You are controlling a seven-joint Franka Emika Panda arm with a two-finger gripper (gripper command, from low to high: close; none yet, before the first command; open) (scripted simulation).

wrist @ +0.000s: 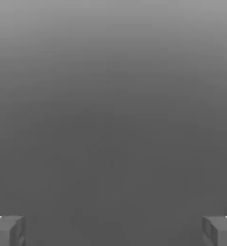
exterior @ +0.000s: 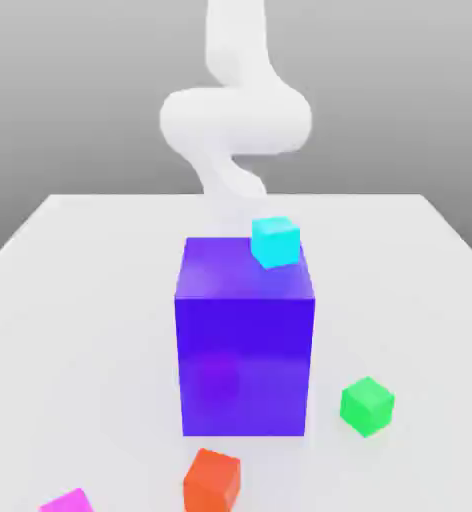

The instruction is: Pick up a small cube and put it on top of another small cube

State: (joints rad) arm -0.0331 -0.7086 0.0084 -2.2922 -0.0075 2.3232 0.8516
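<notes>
The small magenta cube (exterior: 68, 502) lies at the table's front edge on the exterior view's left, partly cut off by the picture's edge. The green small cube (exterior: 367, 405) rests on the table at the front right, beside the big blue-purple block (exterior: 245, 350). My white arm (exterior: 235, 120) rises behind that block, far from both cubes. In the hand view my gripper (wrist: 113, 231) is open, its grey fingertips (wrist: 8, 230) wide apart with nothing between them and only plain grey beyond.
The tall blue-purple block stands mid-table between the arm and the front cubes. A cyan cube (exterior: 275, 241) sits at its top back right corner. An orange-red cube (exterior: 212, 481) lies in front of the block. The white table (exterior: 80, 300) spreads to both sides.
</notes>
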